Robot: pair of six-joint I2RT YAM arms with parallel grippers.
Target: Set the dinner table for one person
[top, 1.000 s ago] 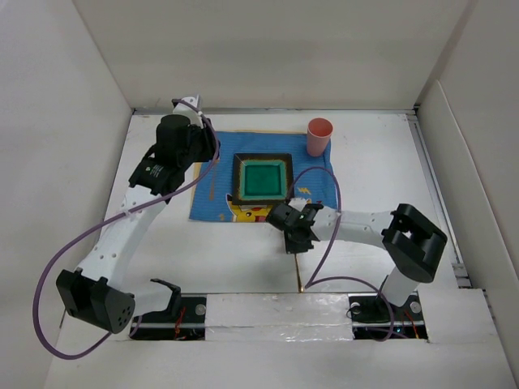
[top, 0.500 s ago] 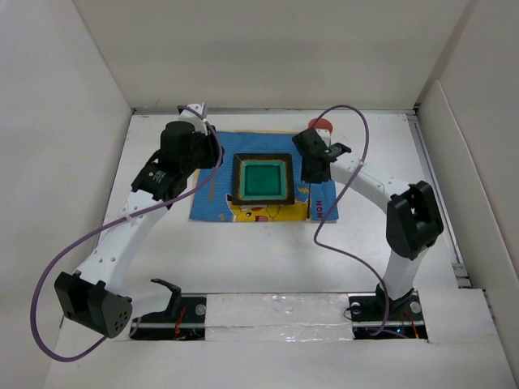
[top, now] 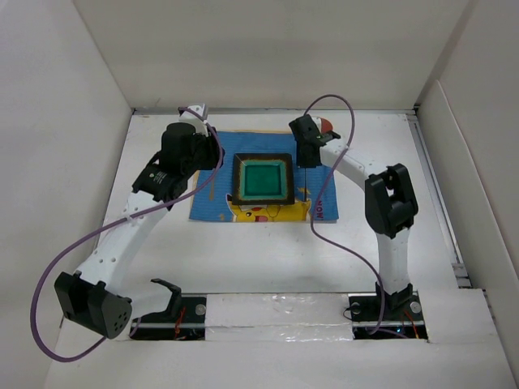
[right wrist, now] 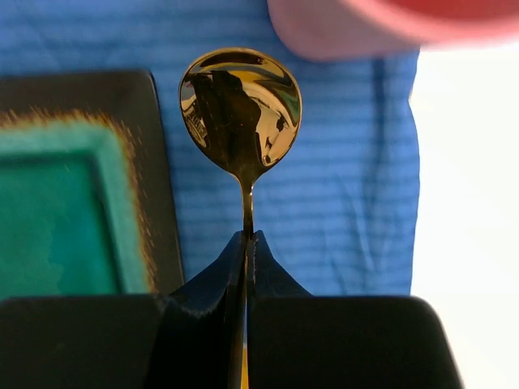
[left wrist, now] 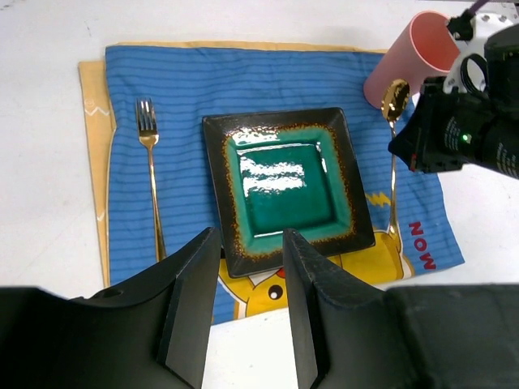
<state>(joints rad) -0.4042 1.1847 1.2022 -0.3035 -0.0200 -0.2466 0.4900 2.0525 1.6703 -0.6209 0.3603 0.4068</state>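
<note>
Dinner table point(top: 243, 259), a matte white surface, spreads beneath both arms. The left gripper point(left wrist: 251, 308) hangs raised beside the blue cloth placemat point(left wrist: 186, 81), jaws partly apart, empty. Past the glossy square green plate point(left wrist: 284, 178), the right gripper point(right wrist: 246, 243) reaches out, jaws clamped on a shiny gold spoon point(right wrist: 240, 97) near the pink cup point(left wrist: 413, 57).

You're running two arms in the top view, left arm point(top: 122, 233) at lower left and right arm point(top: 394, 259) at right, both showing white tube links and chunky black joint housings. A purple cable point(top: 33, 316) is looping off each one. The left gripper point(left wrist: 251, 243) is showing matte black, angular fingers point(left wrist: 190, 316). The right gripper point(right wrist: 246, 240) is tapering to thin black tips. A green light is glowing on the right wrist housing point(left wrist: 454, 138).
</note>
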